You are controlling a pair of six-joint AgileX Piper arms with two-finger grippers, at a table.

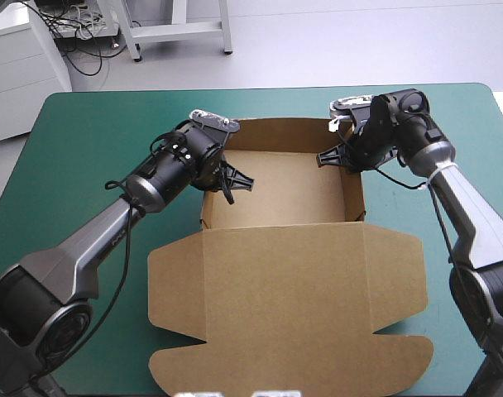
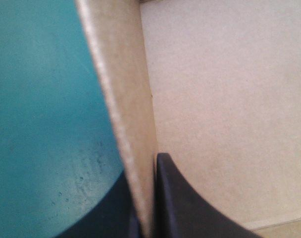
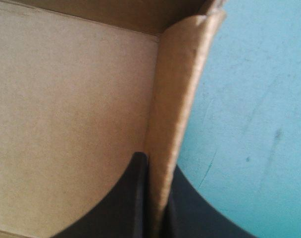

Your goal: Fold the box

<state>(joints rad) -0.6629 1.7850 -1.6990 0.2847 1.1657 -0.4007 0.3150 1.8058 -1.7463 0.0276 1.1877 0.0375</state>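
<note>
The brown box (image 1: 280, 190) stands mid-table as an open tray, its lid (image 1: 289, 306) lying flat toward the near edge. My left gripper (image 1: 227, 178) is shut on the tray's left wall (image 2: 123, 99), one black finger inside and one outside. My right gripper (image 1: 341, 157) is shut on the right wall (image 3: 173, 109) in the same way, near the far right corner. In each wrist view the wall runs straight ahead from between the fingers, with the box floor (image 3: 66, 124) on one side and the teal-green cover (image 2: 41, 109) on the other.
Bare teal-green cover (image 1: 86, 141) lies left and right of the box. A white cabinet (image 1: 20, 66) stands beyond the table's far left corner.
</note>
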